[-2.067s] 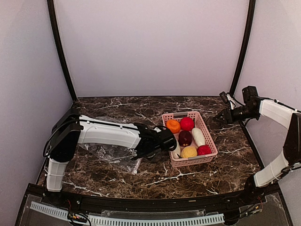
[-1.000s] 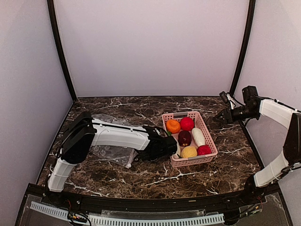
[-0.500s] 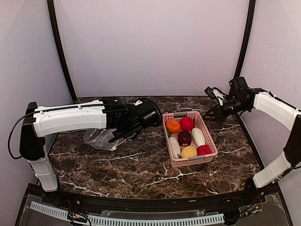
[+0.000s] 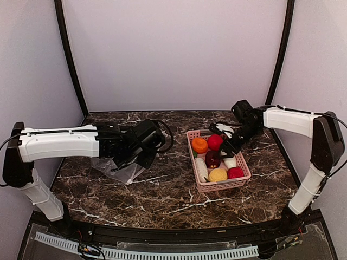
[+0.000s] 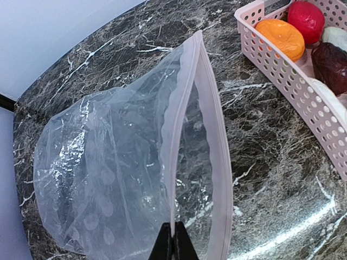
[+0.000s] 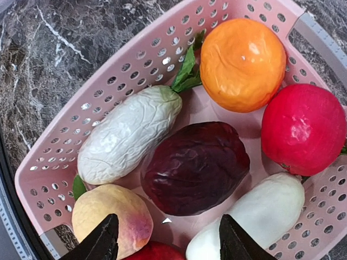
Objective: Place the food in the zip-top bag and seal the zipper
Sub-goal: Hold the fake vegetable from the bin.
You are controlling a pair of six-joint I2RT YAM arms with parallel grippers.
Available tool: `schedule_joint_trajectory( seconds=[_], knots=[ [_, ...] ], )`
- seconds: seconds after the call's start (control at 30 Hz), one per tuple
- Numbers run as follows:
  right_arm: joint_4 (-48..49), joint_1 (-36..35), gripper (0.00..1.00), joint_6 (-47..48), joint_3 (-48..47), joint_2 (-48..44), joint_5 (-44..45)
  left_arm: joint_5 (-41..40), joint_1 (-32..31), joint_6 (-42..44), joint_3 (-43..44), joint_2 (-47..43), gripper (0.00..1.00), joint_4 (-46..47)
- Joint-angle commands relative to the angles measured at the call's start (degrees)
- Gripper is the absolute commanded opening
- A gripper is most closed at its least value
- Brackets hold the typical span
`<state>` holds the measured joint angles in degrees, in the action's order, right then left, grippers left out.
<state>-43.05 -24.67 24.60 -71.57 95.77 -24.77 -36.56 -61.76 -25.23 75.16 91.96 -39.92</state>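
Open right pincer (image 6: pixel 168 238) is hovering over the food (image 4: pixel 218 174); left pincer (image 5: pixel 173 245) is gripping the zip-top bag (image 5: pixel 108 179).
The right one should be dropping straight onto the maroon piece (image 6: pixel 195 165), straddling its narrow width, clear of neighbours in the pink basket (image 6: pixel 108 108). The clear, spotted bag is sagging on the tabletop (image 5: pixel 260 135) left of the basket, pinched by its pale zipper (image 5: pixel 209 135), mouth gaping.

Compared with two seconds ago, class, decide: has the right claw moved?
Yes. The right claw has swung left, from well right of the pink basket to above it; the basket itself has not shifted.
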Motion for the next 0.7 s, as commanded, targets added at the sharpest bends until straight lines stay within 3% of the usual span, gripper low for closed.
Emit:
schedule_joint_trajectory(
  seconds=[0.0, 0.33, 0.37, 0.4, 0.57, 0.67],
  knots=[
    [-0.7, -1.1, 0.63, -0.5, -2.2, 3.2, 3.7, 3.2, 0.2, -0.5, -2.4, -4.4, 0.01, 4.0],
    [-1.7, -2.4, 0.76, -2.4, -6.4, 10.7, 3.3, 4.5, 0.2, 0.0, -4.1, -7.0, 0.01, 4.6],
    [-1.8, -2.4, 0.93, -2.4, -6.9, 11.3, 2.8, 4.7, 0.2, 0.1, -4.3, -7.1, 0.01, 4.8],
    [-1.8, -2.4, 0.98, -2.5, -7.3, 11.8, 2.5, 5.0, 0.2, 0.2, -4.6, -7.2, 0.01, 5.0],
    [-1.8, -2.4, 0.99, -3.1, -8.5, 13.2, 0.8, 5.3, 0.2, 0.4, -4.7, -7.7, 0.01, 5.3],
    [-1.8, -2.4, 0.92, -3.1, -8.7, 13.3, 0.6, 5.5, 0.2, 0.6, -5.0, -8.1, 0.01, 5.7]
  ],
)
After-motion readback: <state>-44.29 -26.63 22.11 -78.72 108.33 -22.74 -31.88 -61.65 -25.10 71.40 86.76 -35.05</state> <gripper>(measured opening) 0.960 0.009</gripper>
